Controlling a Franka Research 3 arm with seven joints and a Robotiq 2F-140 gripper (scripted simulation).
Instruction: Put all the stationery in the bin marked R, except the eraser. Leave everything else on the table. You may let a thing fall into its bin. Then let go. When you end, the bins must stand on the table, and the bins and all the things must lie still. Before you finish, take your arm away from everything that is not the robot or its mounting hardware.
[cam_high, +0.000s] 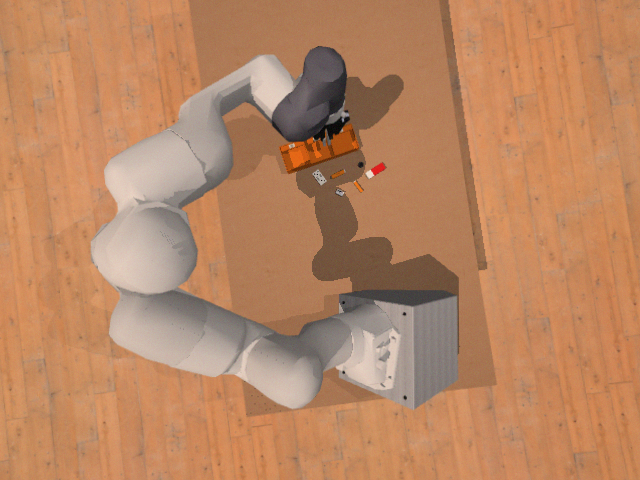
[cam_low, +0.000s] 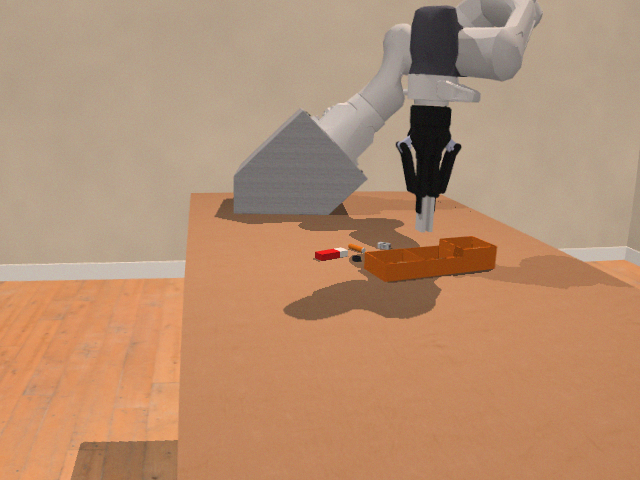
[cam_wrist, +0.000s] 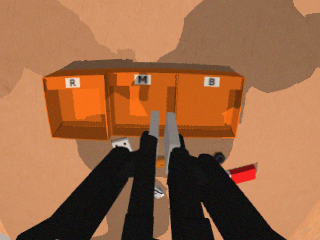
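Top view gives you the layout: the pincer (cam_high: 325, 136) hangs over the middle of the orange tray (cam_high: 297, 155), clenched, and nothing shows between its fingers (the wrist view shows only a bare slit there), so I judge it empty. The tray has three compartments, each with a small label on its far wall, readable in the wrist view as R, M and B; R is the one at the left there.

The loose things all lie on the table just beyond the tray's long side that faces the arm's base. One orange stick (cam_high: 337, 174) lies nearest, almost straight out from the pincer on that side, its long axis roughly parallel to the tray. A second stick (cam_high: 357, 186) lies farther out and to the right, and runs slantwise. The small grey piece (cam_high: 339, 192) may be a sharpener. Leave the red-and-white eraser (cam_high: 375, 169) at the right end. To pick the near stick, close the fingers across its width.
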